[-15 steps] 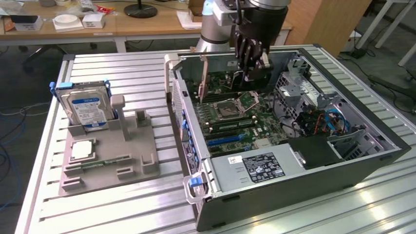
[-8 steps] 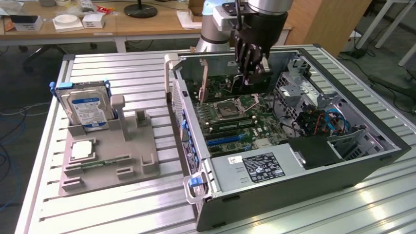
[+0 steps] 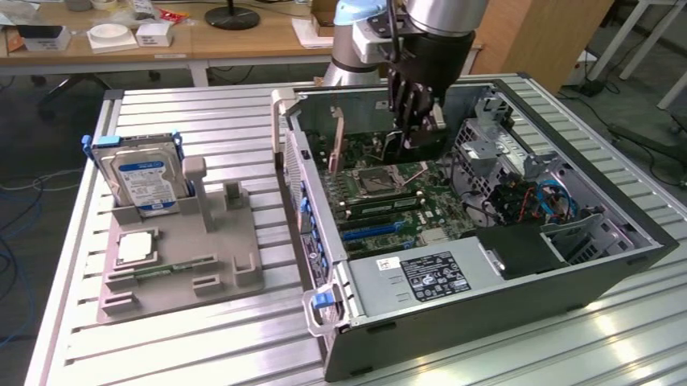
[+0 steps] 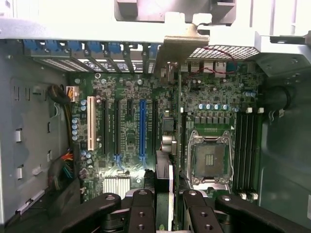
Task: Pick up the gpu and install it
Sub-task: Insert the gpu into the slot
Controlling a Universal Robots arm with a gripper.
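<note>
Now, slim dark gpu (image 4: pixel 164 167), edge-on, pinched in gripper (image 4: pixel 167 199)

We note green motherboard (image 4: pixel 131 131) carrying one blue slot (image 4: pixel 142 128), one white slot (image 4: pixel 91 124); black pincer (image 4: pixel 167 201); dark gpu (image 4: pixel 163 174); silver hard drive (image 3: pixel 134 153), blue-white label (image 3: pixel 146 183); grey tray (image 3: pixel 183 257); dark-grey case (image 3: pixel 536 301); ribbed silver surface (image 3: pixel 204 121).

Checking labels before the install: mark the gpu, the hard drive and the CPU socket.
gpu (image 4: pixel 164 179), wrist view, the card's thin edge.
hard drive (image 3: pixel 145 183), exterior view, its blue-white label.
CPU socket (image 4: pixel 210 160), wrist view, the socket's middle.
</note>
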